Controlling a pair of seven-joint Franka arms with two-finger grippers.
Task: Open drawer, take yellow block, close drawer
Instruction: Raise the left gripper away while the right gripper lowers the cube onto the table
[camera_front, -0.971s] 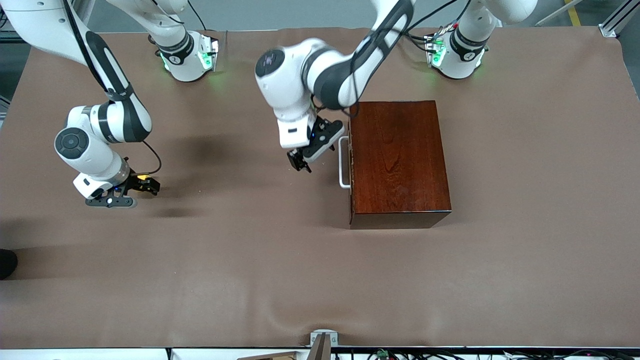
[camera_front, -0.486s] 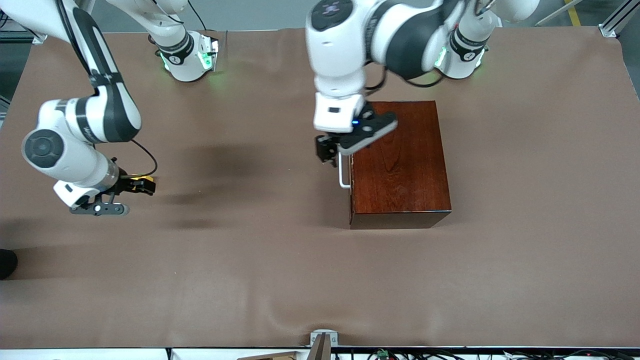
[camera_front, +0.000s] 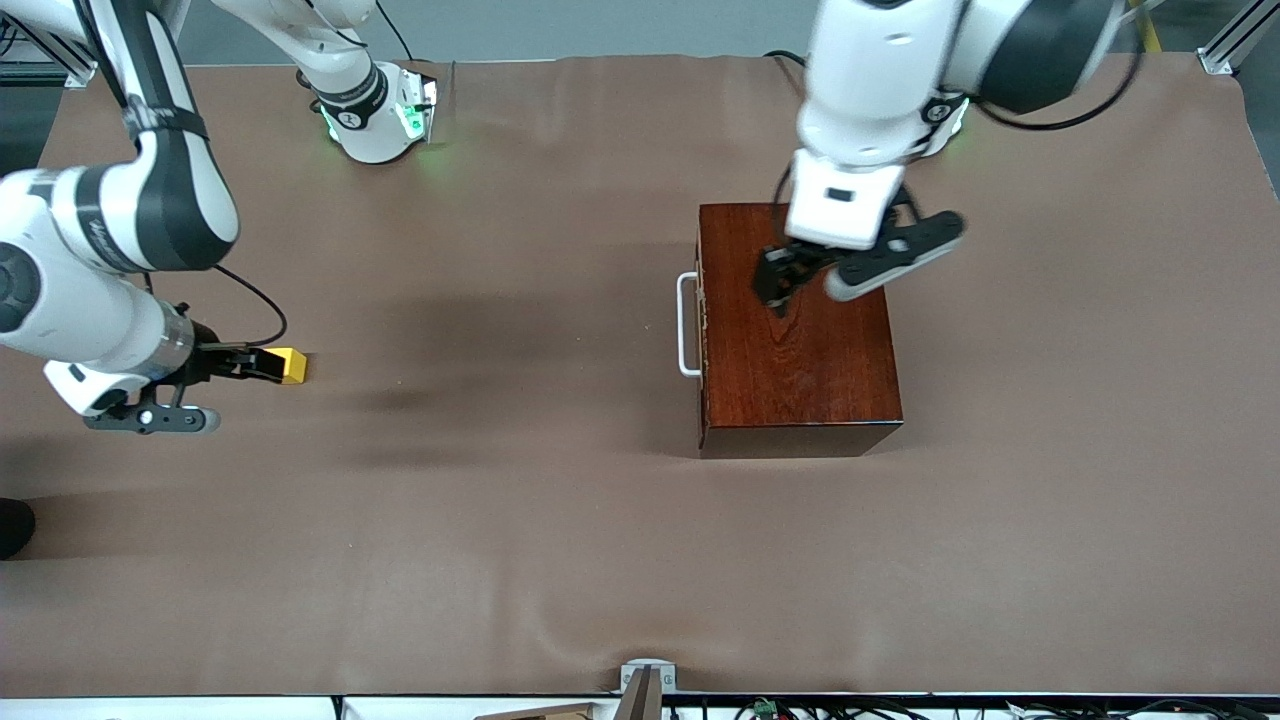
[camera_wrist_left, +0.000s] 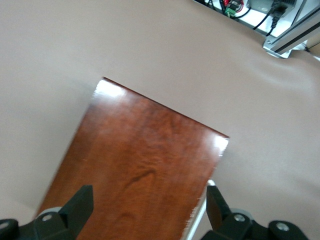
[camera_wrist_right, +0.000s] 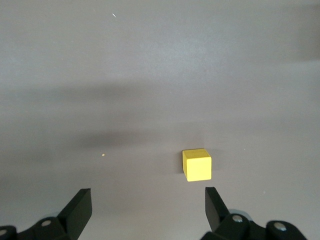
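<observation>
The yellow block (camera_front: 293, 365) lies free on the brown table cover toward the right arm's end. My right gripper (camera_front: 250, 362) hovers well above it, open, with nothing between its fingers. In the right wrist view the yellow block (camera_wrist_right: 197, 164) sits ahead of the right gripper (camera_wrist_right: 148, 210), apart from both fingers. The dark reddish-brown box (camera_front: 800, 330) has its drawer pushed in, and the white bar handle (camera_front: 686, 325) stands on its front. My left gripper (camera_front: 776, 288) hangs open over the box top (camera_wrist_left: 140, 165), with the handle (camera_wrist_left: 200, 220) at the edge.
The two arm bases (camera_front: 375, 110) (camera_front: 925, 120) stand along the table's edge farthest from the front camera. A small metal bracket (camera_front: 648, 678) sits at the nearest edge. A dark object (camera_front: 14, 527) pokes in at the right arm's end.
The left arm has risen from in front of the drawer handle and swung over the box top. The right gripper has drawn back from the yellow block, which now rests alone on the table.
</observation>
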